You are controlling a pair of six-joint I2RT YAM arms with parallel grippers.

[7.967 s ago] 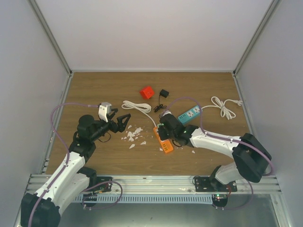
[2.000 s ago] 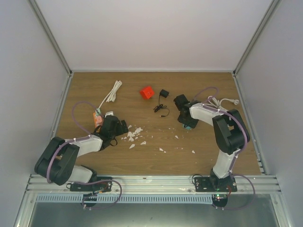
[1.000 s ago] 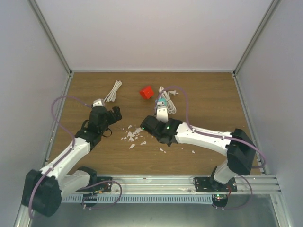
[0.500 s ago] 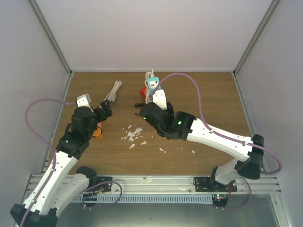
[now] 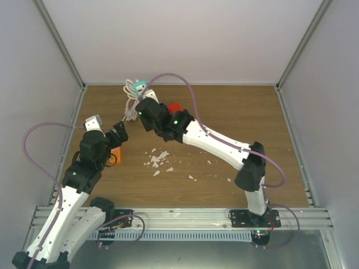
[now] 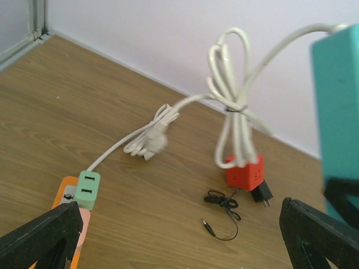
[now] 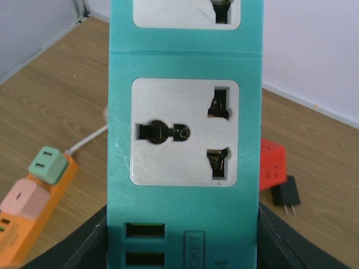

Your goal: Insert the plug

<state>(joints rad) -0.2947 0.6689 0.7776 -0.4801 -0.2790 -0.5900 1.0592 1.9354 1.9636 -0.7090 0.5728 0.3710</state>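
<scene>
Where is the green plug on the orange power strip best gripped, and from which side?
Probably from above, with the fingers on the green plug's two side faces, across the width of the orange power strip. The plug stands up from the strip. The white cord leaves one end and a pink block sits next to the other end, so only those two sides are free.

Left pincer (image 5: 120, 132) splayed wide, right pincer (image 5: 142, 101) (arm stretched across leftward) clamped tight.
</scene>
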